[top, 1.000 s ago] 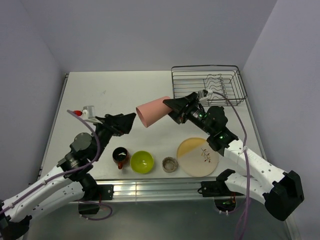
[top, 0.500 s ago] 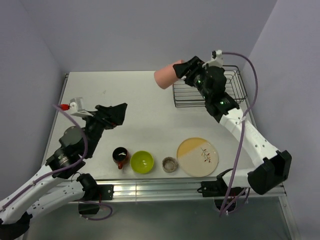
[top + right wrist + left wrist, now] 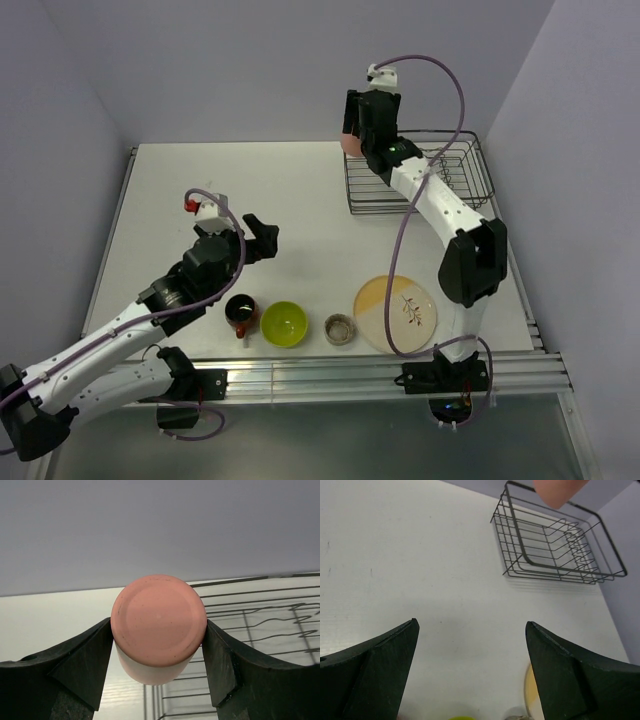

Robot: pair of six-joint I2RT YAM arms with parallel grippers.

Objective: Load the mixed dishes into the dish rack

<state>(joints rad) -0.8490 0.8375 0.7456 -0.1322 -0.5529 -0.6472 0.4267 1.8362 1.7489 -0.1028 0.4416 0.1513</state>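
My right gripper [image 3: 352,133] is shut on the pink tumbler [image 3: 346,144] and holds it in the air at the far left corner of the dish rack [image 3: 452,190]. In the right wrist view the tumbler's base [image 3: 159,620] faces the camera between both fingers [image 3: 92,665], with rack wires [image 3: 260,611] behind. My left gripper [image 3: 262,236] is open and empty above the table's middle left. The dark mug [image 3: 239,313], lime-green bowl [image 3: 284,323], tiny beige cup [image 3: 340,328] and pale-yellow plate [image 3: 396,313] sit in a row near the front edge. The left wrist view shows the rack [image 3: 555,545] and the tumbler [image 3: 555,490].
The rack stands at the table's far right, close to the right wall. The white table [image 3: 230,190] has a raised rail along its front edge [image 3: 330,370]. The plate's rim [image 3: 528,692] shows by my left gripper's right finger [image 3: 575,675].
My right arm has swung the tumbler from above the table's middle back to the rack's far left corner. My left arm has shifted right, still open.
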